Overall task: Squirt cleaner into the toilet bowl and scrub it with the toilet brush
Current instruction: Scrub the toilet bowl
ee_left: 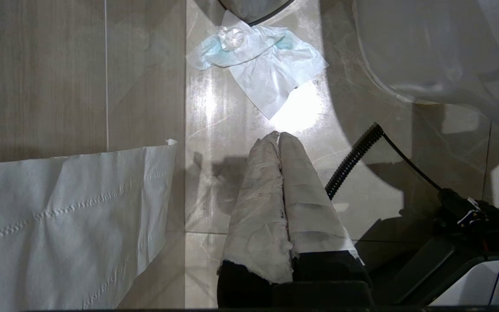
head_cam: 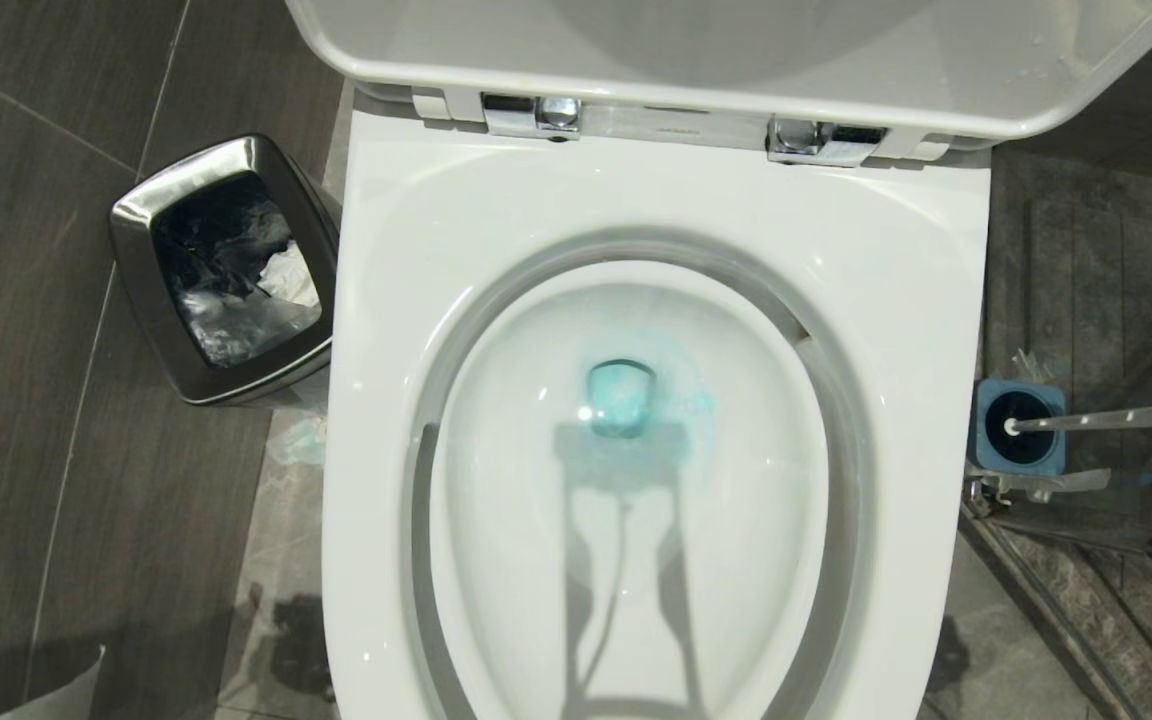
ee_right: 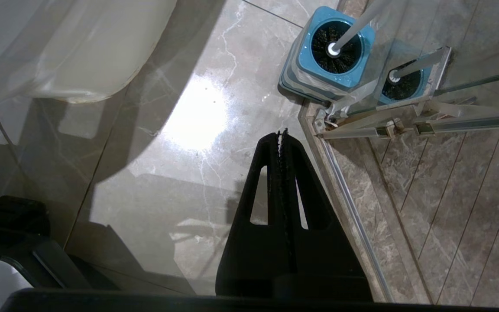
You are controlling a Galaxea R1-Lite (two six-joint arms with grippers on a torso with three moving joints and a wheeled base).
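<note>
The white toilet bowl (head_cam: 636,190) fills the head view, seat down and lid raised, with teal-blue cleaner (head_cam: 622,398) pooled in the water at its bottom. The toilet brush (head_cam: 1106,418) stands in its blue holder (head_cam: 1020,428) on the floor to the bowl's right; in the right wrist view its white handle (ee_right: 353,27) rises from the black bristles. My right gripper (ee_right: 281,132) is shut and empty, low over the floor short of the holder (ee_right: 327,54). My left gripper (ee_left: 278,135), fingers wrapped in white tape, is shut and empty over the floor left of the bowl. Neither arm shows in the head view.
A steel waste bin (head_cam: 226,270) stands left of the bowl. A crumpled tissue (ee_left: 258,60) lies on the floor and a strip of toilet paper (ee_left: 67,221) hangs near my left gripper. A glass shower door and its metal rail (ee_right: 388,125) run just beside the brush holder.
</note>
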